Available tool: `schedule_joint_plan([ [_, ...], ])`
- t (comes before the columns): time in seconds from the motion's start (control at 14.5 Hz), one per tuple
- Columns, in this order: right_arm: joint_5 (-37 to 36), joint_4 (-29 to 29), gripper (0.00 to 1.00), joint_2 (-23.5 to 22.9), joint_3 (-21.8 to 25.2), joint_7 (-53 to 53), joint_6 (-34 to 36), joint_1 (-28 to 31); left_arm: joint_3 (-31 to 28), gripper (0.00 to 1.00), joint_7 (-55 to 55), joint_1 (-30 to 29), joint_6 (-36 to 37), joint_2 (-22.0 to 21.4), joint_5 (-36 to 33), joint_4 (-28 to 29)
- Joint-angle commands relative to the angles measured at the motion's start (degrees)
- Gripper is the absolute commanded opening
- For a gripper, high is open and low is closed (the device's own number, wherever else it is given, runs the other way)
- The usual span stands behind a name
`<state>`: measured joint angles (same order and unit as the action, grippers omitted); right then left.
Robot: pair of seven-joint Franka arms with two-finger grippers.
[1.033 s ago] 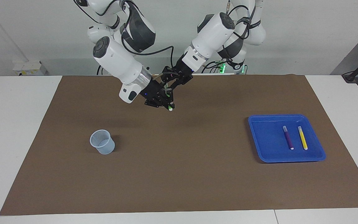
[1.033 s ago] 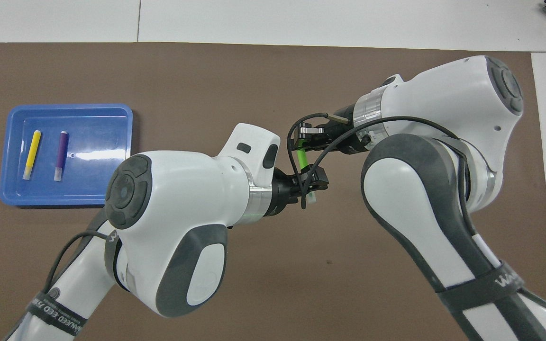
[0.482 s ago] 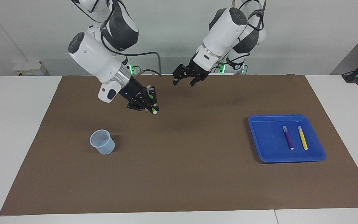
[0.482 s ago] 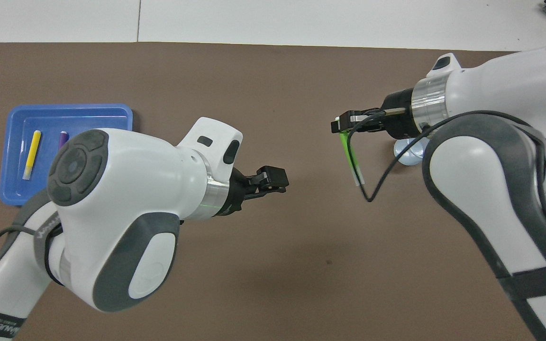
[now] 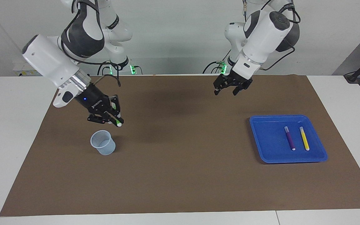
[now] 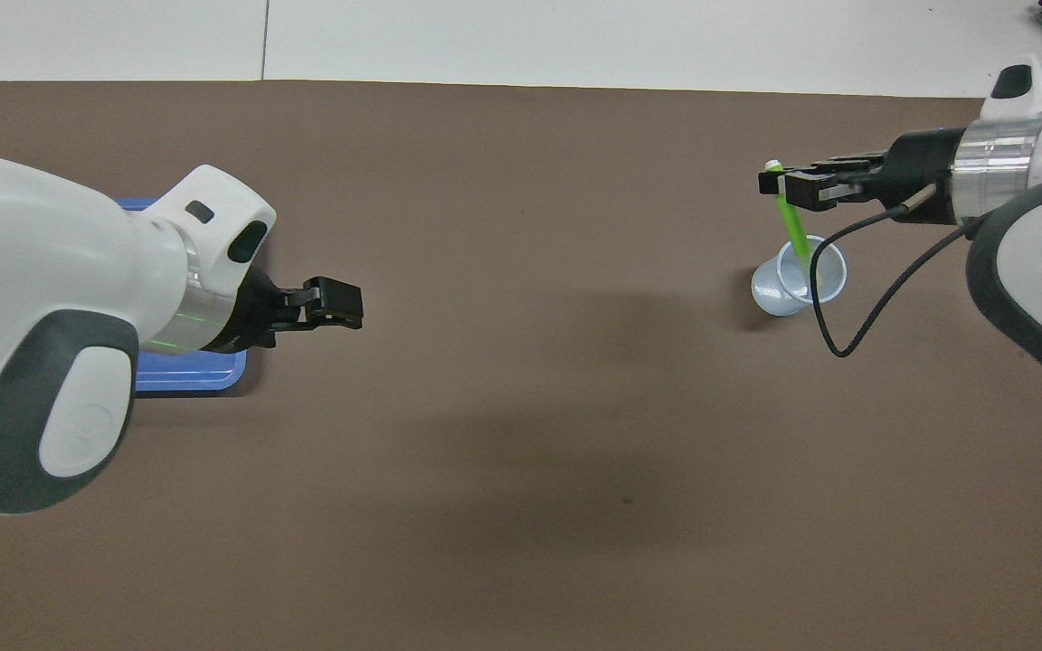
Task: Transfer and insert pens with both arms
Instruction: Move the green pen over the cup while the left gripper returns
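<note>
You have a cup on the mat near the surface's edge at the right arm's end. A tray sits near the edge at the left arm's end, with two pens lying side by side in it, apart. One pen hangs over the cup.

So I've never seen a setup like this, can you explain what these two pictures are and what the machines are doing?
Both pictures show one table. One camera faces two white jointed robot arms; the other looks down from above their end. On the brown mat stand a clear plastic cup and a blue tray, which holds a purple marker pen and a yellow marker pen. The right gripper is shut on a green marker pen, up in the air by the cup. The left gripper hangs open and empty over the mat.
</note>
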<state>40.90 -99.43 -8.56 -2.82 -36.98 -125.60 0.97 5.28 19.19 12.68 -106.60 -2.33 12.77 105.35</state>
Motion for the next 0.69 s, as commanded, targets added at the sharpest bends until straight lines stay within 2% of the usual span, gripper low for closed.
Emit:
schedule_joint_plan([
  [0.0, 7.9, -6.3, 0.0, 2.3, -0.7, -11.6, -8.5, 0.9, 0.7, 1.0, -8.5, -5.4, 2.4, -0.8, -6.3, -0.1],
  [0.21, 16.4, -10.3, 0.0, 3.1, -0.7, -33.9, -10.3, 2.2, 0.6, 1.0, -16.4, -10.1, 1.4, -0.5, -10.6, -0.6],
  [0.34, 26.4, -13.4, 0.0, 3.1, -0.7, -46.6, -11.1, 4.2, 0.6, 1.0, -20.7, -13.2, -0.4, 0.0, -13.2, -0.6],
  [0.62, 34.2, -16.1, 0.0, 3.0, -0.7, -58.9, -10.5, 5.1, 0.7, 1.0, -26.9, -17.9, -5.7, 3.4, -17.0, -0.4],
])
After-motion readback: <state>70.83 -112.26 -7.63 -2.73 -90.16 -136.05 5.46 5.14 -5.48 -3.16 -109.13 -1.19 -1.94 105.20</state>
